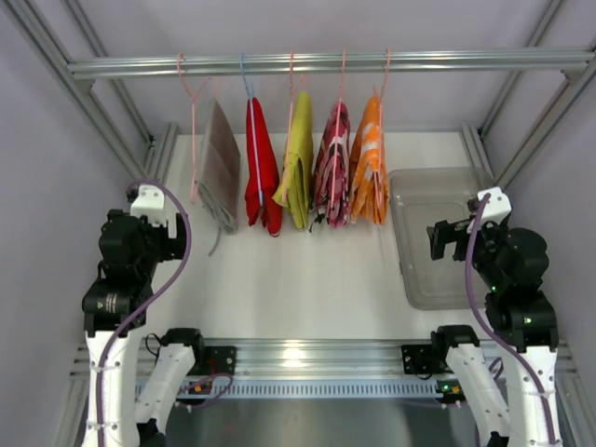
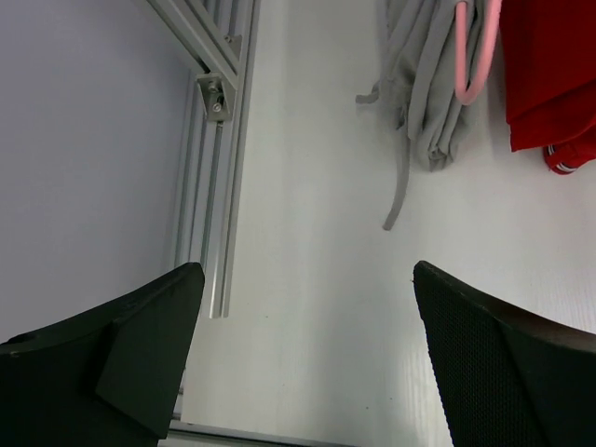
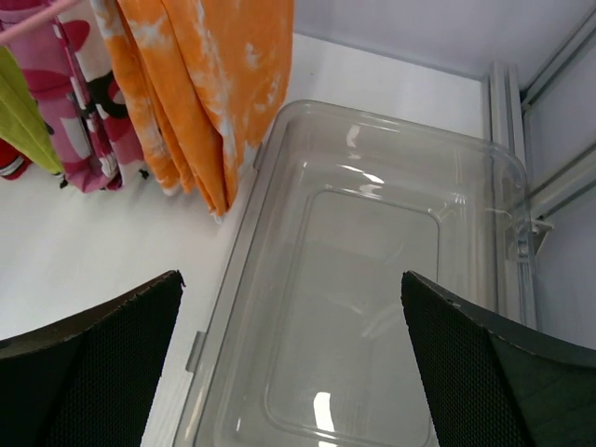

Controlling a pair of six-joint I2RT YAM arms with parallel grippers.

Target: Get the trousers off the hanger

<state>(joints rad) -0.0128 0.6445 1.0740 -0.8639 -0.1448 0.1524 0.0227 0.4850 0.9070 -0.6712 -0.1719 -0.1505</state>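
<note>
The orange trousers (image 1: 370, 169) hung at the right end of a row of five garments in the upper middle of the overhead view. They were folded over a pink hanger (image 1: 385, 73) hooked on the metal rail (image 1: 466, 60). The pink camouflage trousers (image 1: 332, 168) hung just left of them, close enough that I cannot tell whether they touched.

In the right wrist view the orange cloth filled the upper left, its lower edge just beside the rim of the clear bin (image 3: 391, 121). The right gripper (image 3: 293, 363) was spread wide and empty above that bin. The left gripper (image 2: 307, 354) was also spread wide and empty, at the left of the table near the grey garment (image 2: 424, 84).

The cloth looked light, soft and limp, so it would probably slide off the bar when pulled. A pinch on the lower hanging folds seemed the sensible hold. The risk was that the hanger would swing or come away too.
</note>
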